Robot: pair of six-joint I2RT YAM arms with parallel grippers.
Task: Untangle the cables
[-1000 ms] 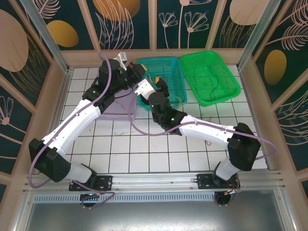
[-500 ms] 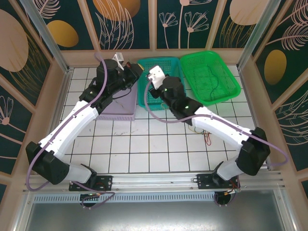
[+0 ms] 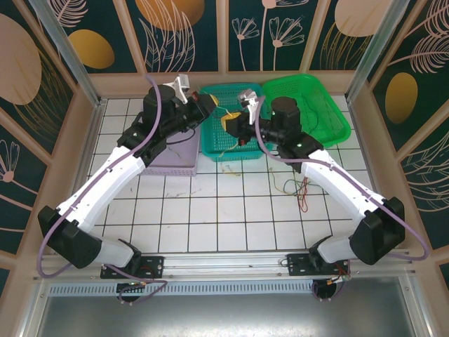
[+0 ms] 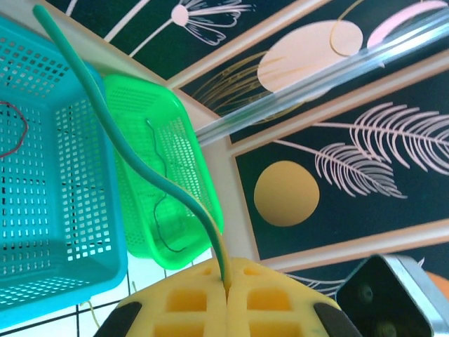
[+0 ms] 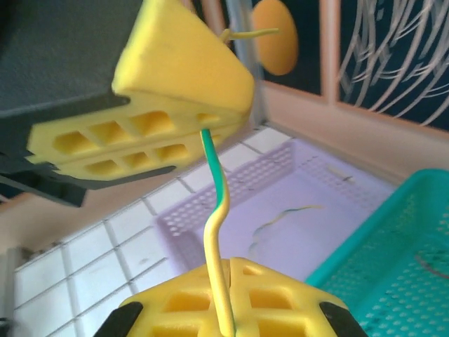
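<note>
Top external view, upper centre: my left gripper [image 3: 211,104] was clamped shut on a green-yellow cable [image 5: 212,165] above the teal basket [image 3: 235,154]. A short span of that cable ran rightward to my right gripper [image 3: 230,123], also pinched shut on it. Further cables [image 3: 300,189] lay loose on the white tiles [image 3: 210,210], right of centre.

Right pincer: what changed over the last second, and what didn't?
The right pincer closed onto the green-yellow cable. Its arm swung right and away from the bases, so the wrist now sits by the green basket and the pincer points left over the teal basket. Unchanged: the left pincer stays shut on the same cable, and the purple basket and the other two are where they were.
</note>
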